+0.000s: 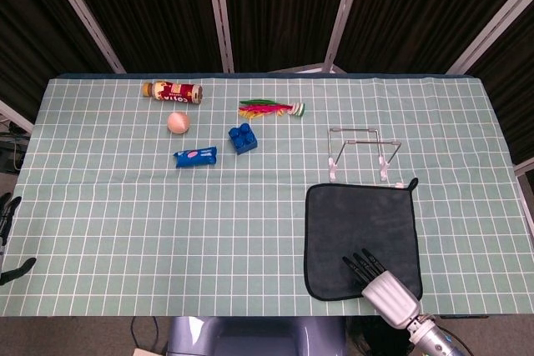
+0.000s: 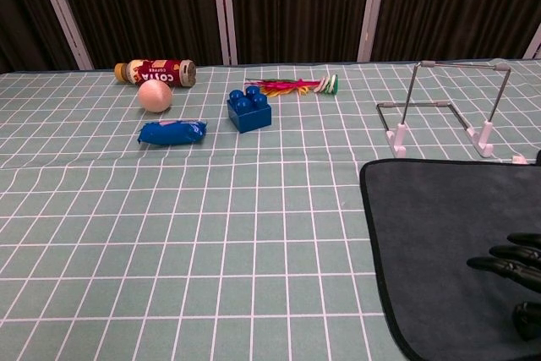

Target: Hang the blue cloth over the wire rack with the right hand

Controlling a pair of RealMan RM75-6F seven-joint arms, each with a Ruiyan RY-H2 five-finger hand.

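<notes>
The right hand, fingers spread and empty, hovers over the near edge of the blue cloth; the wire rack stands just beyond it; pinching that edge firmly seems wise

Head view looks steeply down on the whole table; chest view skims the same table low.

Right hand at the near table edge, dark fingers spread over the near right part of the blue cloth, which lies flat. Wire rack stands just beyond the cloth's far edge.
</notes>
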